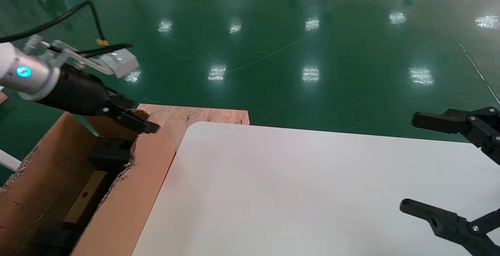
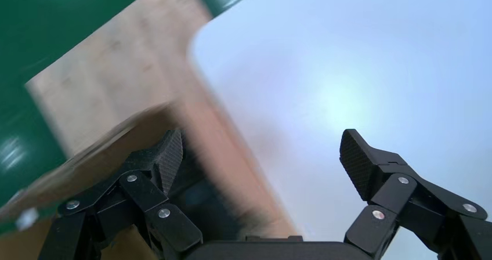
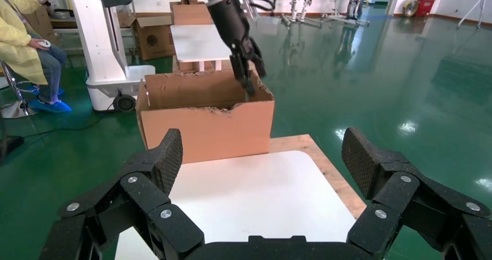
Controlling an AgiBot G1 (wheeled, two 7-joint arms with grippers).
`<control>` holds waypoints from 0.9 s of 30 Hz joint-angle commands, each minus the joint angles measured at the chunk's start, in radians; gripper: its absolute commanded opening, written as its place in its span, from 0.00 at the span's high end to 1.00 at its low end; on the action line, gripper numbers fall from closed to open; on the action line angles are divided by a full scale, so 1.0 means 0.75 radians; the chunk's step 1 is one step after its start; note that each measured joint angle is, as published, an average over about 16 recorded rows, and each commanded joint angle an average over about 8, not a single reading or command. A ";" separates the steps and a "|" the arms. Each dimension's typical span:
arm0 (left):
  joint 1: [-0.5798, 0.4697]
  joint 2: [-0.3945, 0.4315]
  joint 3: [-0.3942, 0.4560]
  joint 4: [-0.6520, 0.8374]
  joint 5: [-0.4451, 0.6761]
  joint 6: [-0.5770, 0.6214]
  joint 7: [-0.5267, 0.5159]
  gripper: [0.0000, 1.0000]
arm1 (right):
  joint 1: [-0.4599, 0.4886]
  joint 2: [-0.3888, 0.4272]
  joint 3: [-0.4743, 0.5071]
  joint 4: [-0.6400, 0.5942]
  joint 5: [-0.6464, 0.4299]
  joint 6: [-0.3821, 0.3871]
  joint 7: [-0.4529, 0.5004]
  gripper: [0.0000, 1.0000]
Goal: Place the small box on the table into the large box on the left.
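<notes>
- We've got our left gripper up over the far corner of the large box, right at its torn rim, and its own wrist camera shows the fingers spread wide with nothing between them.
- The small box is down inside the large box, lying flat on the dark floor of the carton, round hole facing up. It's not on the table any more, as far as the head view shows.
- So we read this as the tail end of the job: the drop looks done, and the left arm seems to be in the release-and-clear phase, not carrying.
- Our right gripper is parked at the right edge of the table, jaws wide apart and empty, well away from the action.
- Behind the table corner sits the wooden board, just beside the large box's far end.
- Next move, as we judge it: lift the left gripper straight up and clear of that ragged flap, because the fingers sit close to the cardboard edge and a sideways pull could snag it or nudge the carton.
- After that we'd bring the arm back toward rest; nothing else on the tabletop seems to need picking.
</notes>
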 commanded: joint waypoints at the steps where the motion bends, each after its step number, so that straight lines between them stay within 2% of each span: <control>1: 0.059 0.004 -0.076 -0.008 -0.023 0.016 0.037 0.00 | 0.000 0.000 0.000 0.000 0.000 0.000 0.000 0.00; 27: 0.892 0.055 -1.158 -0.119 -0.351 0.239 0.570 0.00 | 0.000 0.000 0.000 0.000 0.000 0.000 0.000 0.00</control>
